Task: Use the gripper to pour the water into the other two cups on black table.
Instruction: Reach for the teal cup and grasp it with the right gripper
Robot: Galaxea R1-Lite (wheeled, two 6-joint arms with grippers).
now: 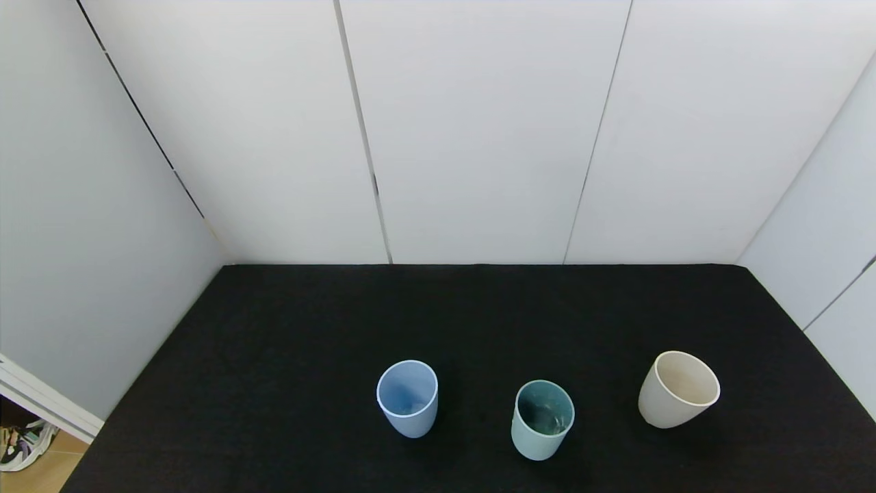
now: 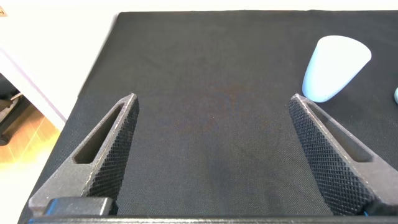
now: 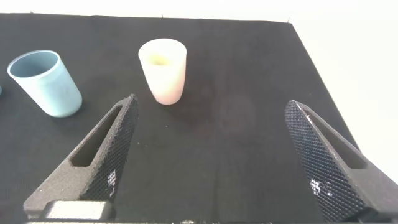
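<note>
Hiding from the head view, both claws point(image 2: 211, 149) point(image 3: 208, 155) gape.

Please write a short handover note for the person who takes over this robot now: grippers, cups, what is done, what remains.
Left gripper: open, empty, above the black table.
Right gripper: open, empty, facing the cream cup.
Upright in a row: pale blue cup on the robot's left, teal cup in the middle with a glint of water, cream cup right.
Done: nothing grasped.
Left: grasp the teal cup, pour into both others.
</note>
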